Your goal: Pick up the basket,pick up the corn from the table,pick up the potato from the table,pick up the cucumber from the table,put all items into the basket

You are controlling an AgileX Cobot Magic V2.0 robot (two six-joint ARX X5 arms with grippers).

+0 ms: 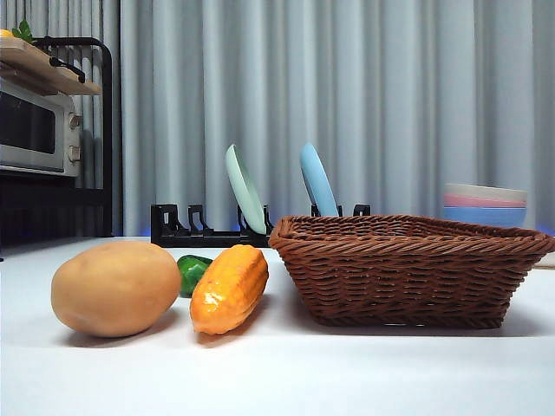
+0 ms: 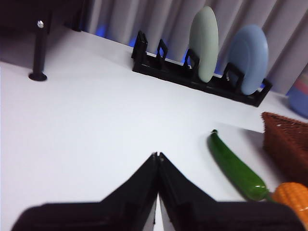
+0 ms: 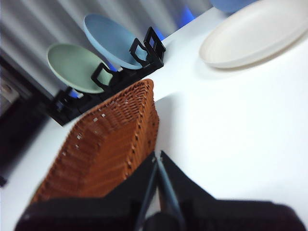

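Note:
The brown wicker basket [image 1: 406, 267] stands on the white table [image 1: 277, 373] at the right. The tan potato [image 1: 115, 288] lies at the left, the orange corn [image 1: 230, 288] beside it, and the green cucumber [image 1: 192, 270] shows behind them. My left gripper [image 2: 157, 156] is shut and empty above the table, apart from the cucumber [image 2: 237, 167], the corn tip [image 2: 291, 198] and the basket corner [image 2: 288, 139]. My right gripper [image 3: 158, 155] is shut and empty, held back short of the basket. Neither arm shows in the front view.
A black dish rack [image 1: 208, 230] holds a green plate [image 1: 245, 188] and a blue plate [image 1: 318, 180] behind the basket. Stacked pastel bowls [image 1: 485, 204] stand at the back right. A white plate [image 3: 255, 31] lies beyond the basket. A microwave [image 1: 39, 130] stands on a shelf at the left.

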